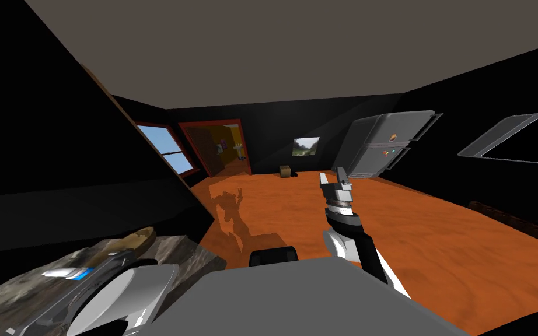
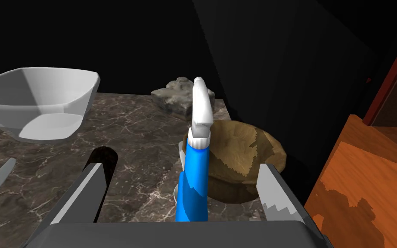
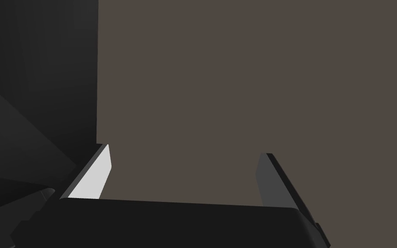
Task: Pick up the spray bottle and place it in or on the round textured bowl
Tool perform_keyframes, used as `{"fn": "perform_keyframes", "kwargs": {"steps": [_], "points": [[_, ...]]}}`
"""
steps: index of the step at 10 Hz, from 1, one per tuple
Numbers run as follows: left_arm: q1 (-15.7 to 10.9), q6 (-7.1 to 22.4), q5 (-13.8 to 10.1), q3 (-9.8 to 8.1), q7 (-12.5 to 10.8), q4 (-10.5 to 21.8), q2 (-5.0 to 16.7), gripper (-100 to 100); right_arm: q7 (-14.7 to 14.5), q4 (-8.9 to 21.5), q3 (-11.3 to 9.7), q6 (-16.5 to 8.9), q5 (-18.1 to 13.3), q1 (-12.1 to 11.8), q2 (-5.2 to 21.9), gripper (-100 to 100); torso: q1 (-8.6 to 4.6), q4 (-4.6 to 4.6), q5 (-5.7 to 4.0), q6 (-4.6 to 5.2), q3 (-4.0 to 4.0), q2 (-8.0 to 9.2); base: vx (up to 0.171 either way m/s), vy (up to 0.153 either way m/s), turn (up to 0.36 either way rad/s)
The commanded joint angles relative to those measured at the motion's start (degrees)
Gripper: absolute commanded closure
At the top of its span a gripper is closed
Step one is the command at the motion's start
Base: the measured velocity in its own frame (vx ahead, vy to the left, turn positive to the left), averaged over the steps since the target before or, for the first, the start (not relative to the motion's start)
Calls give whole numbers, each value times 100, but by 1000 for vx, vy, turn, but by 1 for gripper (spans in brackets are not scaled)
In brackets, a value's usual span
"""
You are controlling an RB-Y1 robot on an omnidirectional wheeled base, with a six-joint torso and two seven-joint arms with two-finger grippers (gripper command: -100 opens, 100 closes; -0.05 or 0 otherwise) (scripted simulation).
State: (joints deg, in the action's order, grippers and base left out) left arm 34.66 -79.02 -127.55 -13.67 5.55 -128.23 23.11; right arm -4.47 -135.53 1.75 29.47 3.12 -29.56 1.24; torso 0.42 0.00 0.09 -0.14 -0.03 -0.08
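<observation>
The spray bottle [image 2: 195, 172], blue with a white trigger head, stands on a dark marbled counter [image 2: 141, 137]. It is between the fingers of my left gripper [image 2: 181, 168], which is open; neither finger touches the bottle. Just beyond it sits the round textured bowl [image 2: 240, 159], brown and rough. The head view shows the bottle [image 1: 63, 272] and the bowl [image 1: 136, 238] at the lower left. My right gripper [image 1: 333, 177] is raised over the orange floor, open and holding nothing.
A pale angular bowl [image 2: 38, 103] stands on the counter to one side of the bottle, and a grey stone-like block [image 2: 180, 97] lies behind. The counter's edge drops to an orange floor [image 1: 425, 233]. A grey fridge [image 1: 384, 143] stands far off.
</observation>
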Motion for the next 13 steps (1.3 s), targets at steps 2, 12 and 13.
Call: {"fn": "perform_keyframes", "kwargs": {"steps": [2,12,13], "points": [[87,-191,-401,-64,18,-6,24,-100,0,0,0,0,0,1,0,0,3,0,0,2,0,0,5,38,-138],[434,-986,-1896,-358,-2,94,290,-100,0,0,0,0,0,0,0,0,6,2,2,-1,4,7,-9,42,-126],[417,-928,-1816,-336,-14,106,264,-100,0,0,0,0,0,0,0,0,3,2,1,-1,4,8,-10,17,-19]]}}
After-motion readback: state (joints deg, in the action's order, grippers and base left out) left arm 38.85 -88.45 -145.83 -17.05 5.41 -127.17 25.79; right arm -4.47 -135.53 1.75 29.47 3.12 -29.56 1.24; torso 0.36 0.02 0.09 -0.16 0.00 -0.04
